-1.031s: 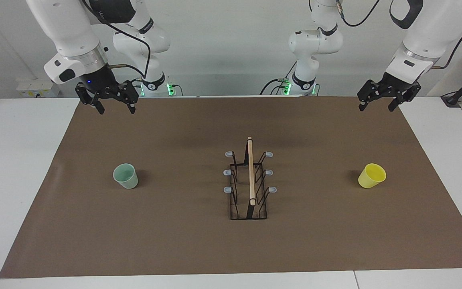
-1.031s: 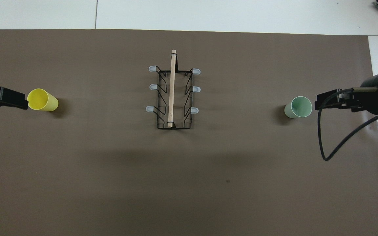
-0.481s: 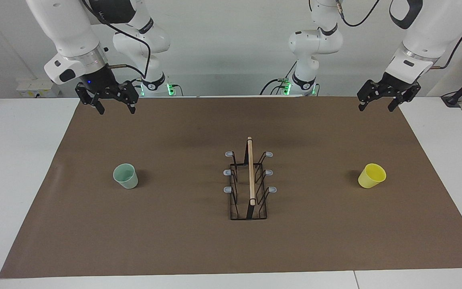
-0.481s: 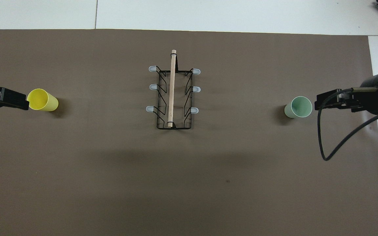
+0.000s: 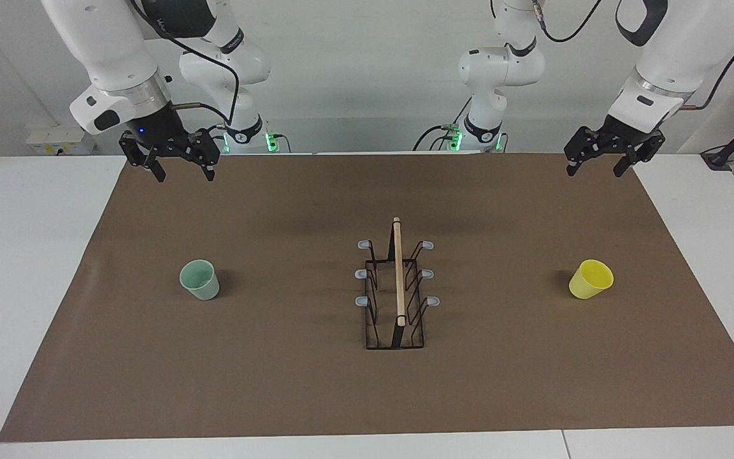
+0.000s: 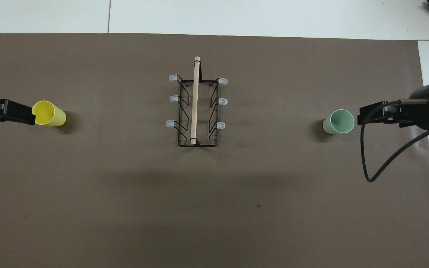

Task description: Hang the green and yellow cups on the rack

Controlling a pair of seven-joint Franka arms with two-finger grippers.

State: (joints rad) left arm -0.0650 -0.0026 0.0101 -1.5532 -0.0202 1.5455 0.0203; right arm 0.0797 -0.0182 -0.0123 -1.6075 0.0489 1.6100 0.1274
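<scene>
Both pairs of jaws stand wide apart and grip nothing. I see my left gripper (image 5: 594, 167) raised over the brown mat (image 5: 278, 382) at the left arm's end, and my right gripper (image 5: 183, 171) raised over the mat's edge at the right arm's end. I find the yellow cup (image 5: 590, 279) upright on the mat toward the left arm's end of the table, and the green cup (image 5: 199, 279) upright toward the right arm's end. Between them, well apart from both, I have the rack (image 5: 396, 293) at the middle of the mat, its wooden bar (image 5: 398, 271) on top and all its prongs bare.
</scene>
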